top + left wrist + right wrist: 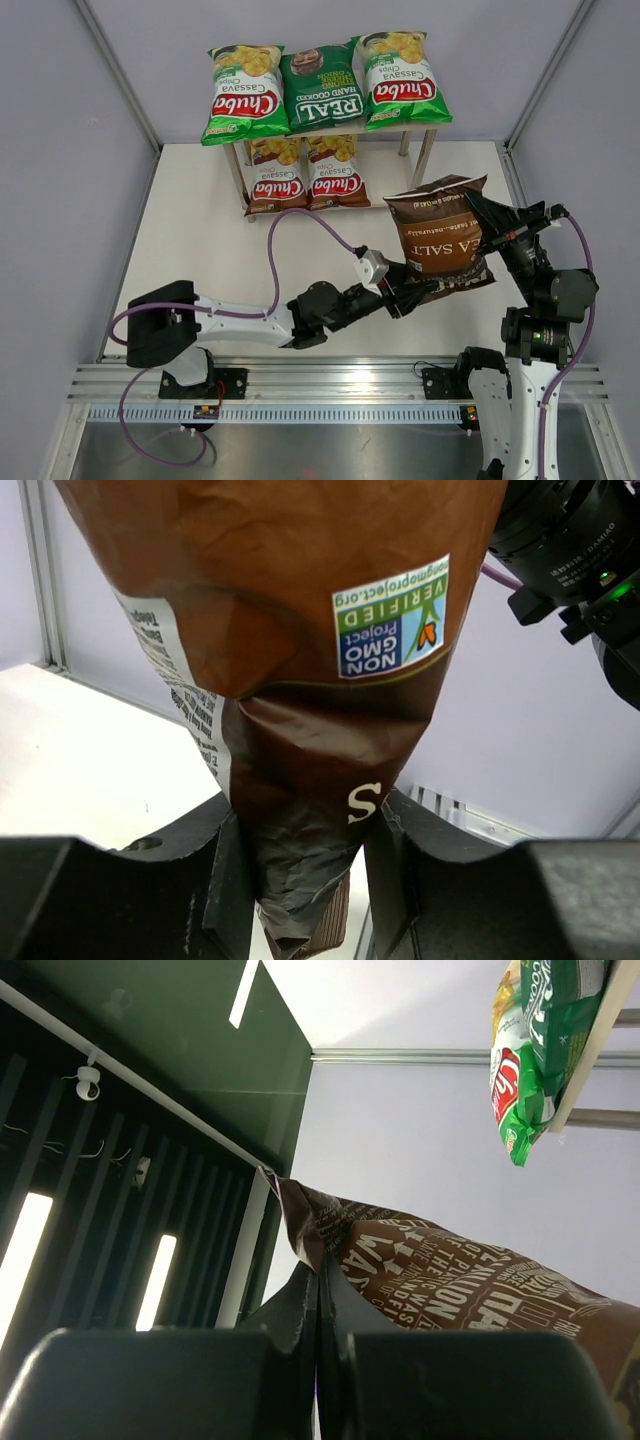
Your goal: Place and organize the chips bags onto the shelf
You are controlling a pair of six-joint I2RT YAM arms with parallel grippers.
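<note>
The dark-brown Kettle sea salt bag [438, 243] hangs in the air right of centre, held by both arms. My left gripper [408, 297] is shut on its lower end; in the left wrist view the bag [300, 680] is pinched between the fingers [225, 880]. My right gripper [490, 222] is shut on the bag's upper right corner [300, 1230]. The shelf [418, 130] stands at the back. Its top board holds a light-green Chuba bag [243, 93], the dark-green REAL bag [320, 88] and a second light-green Chuba bag [402, 80]. The lower tier holds two brown Chuba bags [277, 175] [336, 172].
White walls close in the table on the left, back and right. The right part of the lower tier [395, 165] shows bare space beside the brown bags. A purple cable [290, 225] loops above the left arm. A metal rail [330, 380] runs along the near edge.
</note>
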